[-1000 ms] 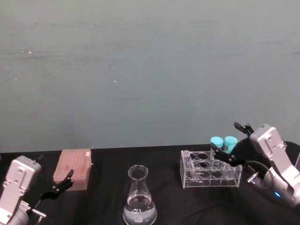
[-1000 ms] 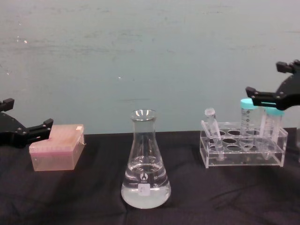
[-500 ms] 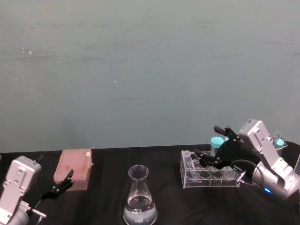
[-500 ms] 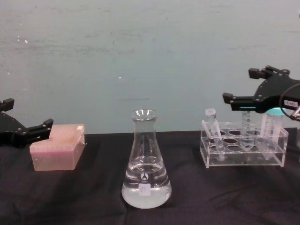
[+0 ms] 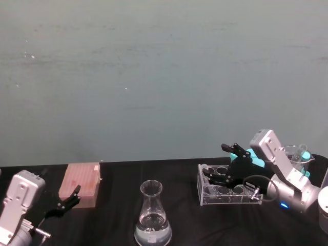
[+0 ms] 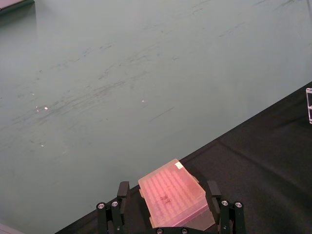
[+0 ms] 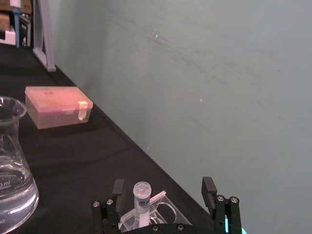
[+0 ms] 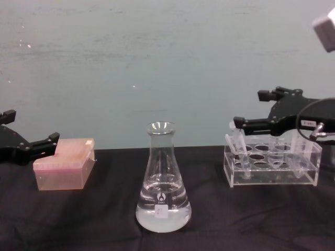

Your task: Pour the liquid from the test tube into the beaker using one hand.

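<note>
1. Head view: The fingers [image 5: 233,150] of the right gripper [image 5: 218,163] are spread apart at the lower right of the frame, over the left end of the clear tube rack [image 5: 230,197]. The test tube there is too small to make out. The beaker [image 5: 152,218] stands at bottom centre, well apart from the rack. At lower left the left gripper [image 5: 65,201] hangs with its fingers apart, just beside a pink box [image 5: 79,179].
2. Left wrist view: The left gripper's fingers [image 6: 123,191] are wide open with nothing between them. The pink box [image 6: 173,195] lies on the black table [image 6: 263,161] beyond them.
3. Right wrist view: The open fingers [image 7: 210,187] of the right gripper [image 7: 163,187] flank the test tube [image 7: 142,196], which stands between them, nearer one finger. I cannot tell whether that finger touches it. The beaker [image 7: 12,170] is well off to one side.
4. Chest view: At right of centre, the test tube [image 8: 241,154] leans in the left end of the rack [image 8: 272,180], and the near finger [image 8: 251,123] of the right gripper [image 8: 250,110] crosses its top. The beaker [image 8: 163,172] stands at bottom centre with clear liquid [image 8: 163,215] in its wide base. The left gripper [image 8: 31,125] waits open at the left edge.
</note>
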Motion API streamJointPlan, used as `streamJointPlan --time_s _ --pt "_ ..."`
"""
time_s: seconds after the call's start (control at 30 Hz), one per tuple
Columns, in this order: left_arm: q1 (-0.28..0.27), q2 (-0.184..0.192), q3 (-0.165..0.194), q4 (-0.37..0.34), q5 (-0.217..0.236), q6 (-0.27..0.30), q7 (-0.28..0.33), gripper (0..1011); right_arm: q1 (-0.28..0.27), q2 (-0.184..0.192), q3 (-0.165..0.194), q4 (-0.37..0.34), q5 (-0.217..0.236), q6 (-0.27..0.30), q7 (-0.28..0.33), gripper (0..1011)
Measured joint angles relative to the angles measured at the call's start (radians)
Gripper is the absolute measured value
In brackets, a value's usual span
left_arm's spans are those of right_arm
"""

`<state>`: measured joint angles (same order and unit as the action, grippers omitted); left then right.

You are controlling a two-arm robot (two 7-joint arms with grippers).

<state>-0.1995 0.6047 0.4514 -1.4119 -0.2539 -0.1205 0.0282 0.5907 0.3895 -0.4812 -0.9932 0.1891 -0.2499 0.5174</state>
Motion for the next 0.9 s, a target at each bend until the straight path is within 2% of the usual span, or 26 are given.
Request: streamJointPlan --time_s 0.23,0.47,0.9 --pt "0.0 0.0 0.0 0.0 0.0 0.0 0.0 1000 0.047 -0.035 -0.005 0.091 -0.028 -0.016 0.034 1003" --pt "0.0 0.0 0.0 0.0 0.0 0.0 0.0 1000 0.071 -0.057 -0.002 0.147 -0.042 -0.03 0.064 1003" --pt "0.0 0.0 0.0 0.0 0.0 0.0 0.0 1000 0.093 -0.083 0.003 0.201 -0.061 -0.04 0.093 1003"
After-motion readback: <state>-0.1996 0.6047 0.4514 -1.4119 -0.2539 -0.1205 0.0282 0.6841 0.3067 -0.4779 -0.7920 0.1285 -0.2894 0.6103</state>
